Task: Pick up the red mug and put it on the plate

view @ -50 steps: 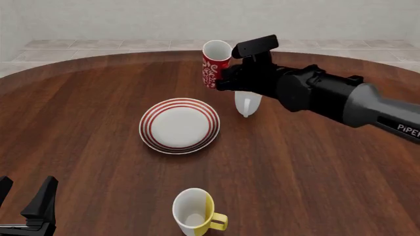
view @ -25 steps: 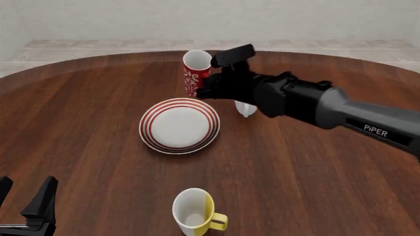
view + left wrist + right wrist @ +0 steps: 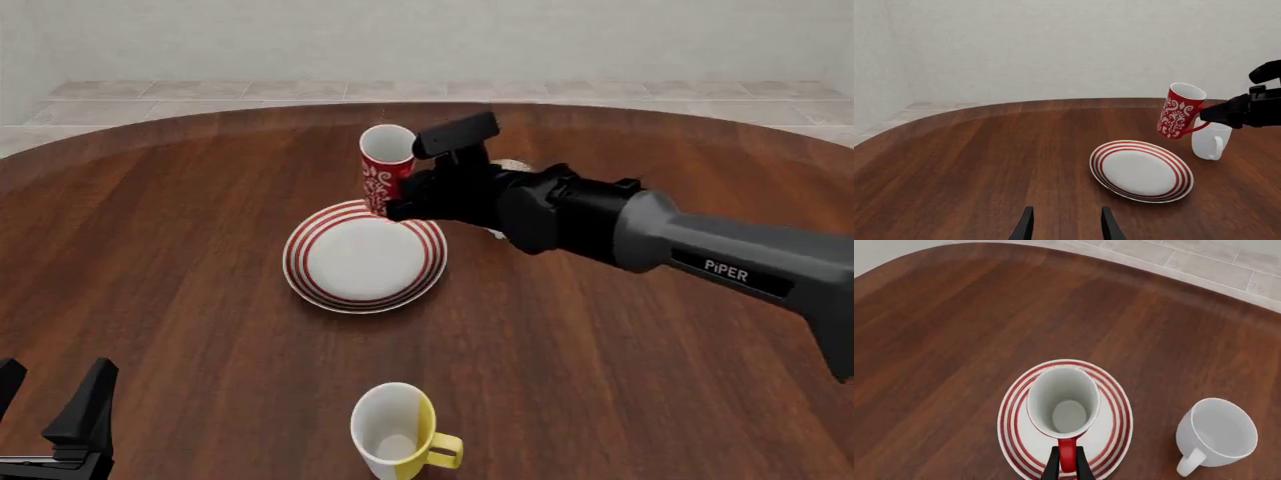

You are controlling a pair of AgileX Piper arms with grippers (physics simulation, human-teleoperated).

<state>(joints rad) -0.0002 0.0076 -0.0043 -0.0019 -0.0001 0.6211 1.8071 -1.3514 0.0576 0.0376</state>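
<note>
Right claw pinches the red handle of the red mug, holding it in the air above the far rim of the plate, centre of the front view. From the left wrist camera the mug hangs clear of the plate and leans a little off upright, its glossy red wall patterned with white swirls, its inside plain white.

The risk, as it appears here: the grip is on a thin, smooth handle alone, so the tall narrow mug could swing or slip between the fingers; set down while tilted or too near the ringed rim, it could tip off the shallow plate. A plain white mug stands just behind the arm in the front view and could be knocked when the arm pulls away.

The left claw sits idle at the lower left, fingers spread wide and holding nothing. A yellow-and-white mug stands at bottom centre on the dark, streaked wooden surface.
</note>
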